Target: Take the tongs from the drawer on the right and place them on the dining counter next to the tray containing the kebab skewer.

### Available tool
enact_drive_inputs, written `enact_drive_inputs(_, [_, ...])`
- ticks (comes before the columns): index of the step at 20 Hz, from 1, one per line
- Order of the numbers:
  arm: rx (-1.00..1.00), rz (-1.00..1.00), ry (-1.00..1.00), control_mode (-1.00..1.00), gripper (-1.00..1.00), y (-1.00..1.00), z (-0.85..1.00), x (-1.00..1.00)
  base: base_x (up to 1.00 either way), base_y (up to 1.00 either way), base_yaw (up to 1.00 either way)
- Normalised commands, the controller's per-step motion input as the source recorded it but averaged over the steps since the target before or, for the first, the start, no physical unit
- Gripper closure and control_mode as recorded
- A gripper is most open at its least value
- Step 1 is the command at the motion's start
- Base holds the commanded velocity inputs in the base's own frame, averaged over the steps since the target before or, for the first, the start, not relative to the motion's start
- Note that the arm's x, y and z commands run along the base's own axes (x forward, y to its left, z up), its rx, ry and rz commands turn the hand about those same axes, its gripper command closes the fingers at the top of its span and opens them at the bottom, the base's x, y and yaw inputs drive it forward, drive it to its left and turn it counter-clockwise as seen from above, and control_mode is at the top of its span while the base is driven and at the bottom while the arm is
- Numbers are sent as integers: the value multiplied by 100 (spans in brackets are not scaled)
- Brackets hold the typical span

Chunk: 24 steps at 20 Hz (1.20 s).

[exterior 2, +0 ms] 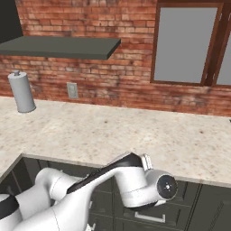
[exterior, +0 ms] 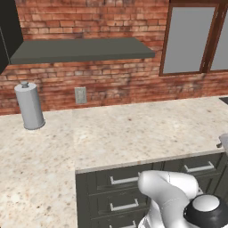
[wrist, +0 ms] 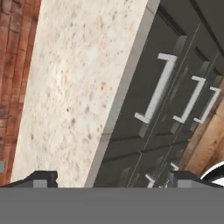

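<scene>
A stack of dark charcoal drawers [exterior: 124, 180] with horizontal silver bar handles sits under the beige worktop edge, all shut. The hand view, rolled sideways, shows the top drawer [wrist: 139, 78] and its bar handle [wrist: 156, 89] close ahead, with two more handles beyond it. My gripper [wrist: 113, 179] stands open in front of these drawer fronts, its two dark fingertips [wrist: 43, 178] wide apart and nothing between them. My white arm [exterior 2: 131, 180] reaches low in front of the cabinets. The tongs are hidden. The dining counter and the tray are out of view.
The beige speckled worktop [exterior: 111, 133] runs along a red brick wall. A grey paper-towel roll [exterior: 29, 107] stands at its back left. A dark shelf [exterior: 80, 50] hangs above, with a wall outlet [exterior: 80, 95] below it and a window [exterior: 187, 40] to the right.
</scene>
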Motion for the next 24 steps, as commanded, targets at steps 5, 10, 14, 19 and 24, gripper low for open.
enact_drive_inputs(5, [0, -4, -4, -100, -100, -3, -26, -11, 0, 0, 0])
enact_drive_inputs(10, [9, -8, -1, -100, -100, -13, -28, -5, 0, 0, 0])
enact_drive_inputs(14, [13, -10, -11, -100, -100, -13, -26, -3, 0, 0, 0])
enact_drive_inputs(19, [4, -5, -14, -100, -100, -1, -35, -1, 0, 0, 0])
enact_drive_inputs(24, [2, -4, -6, -100, -100, 0, -27, 0, 0, 0, 0])
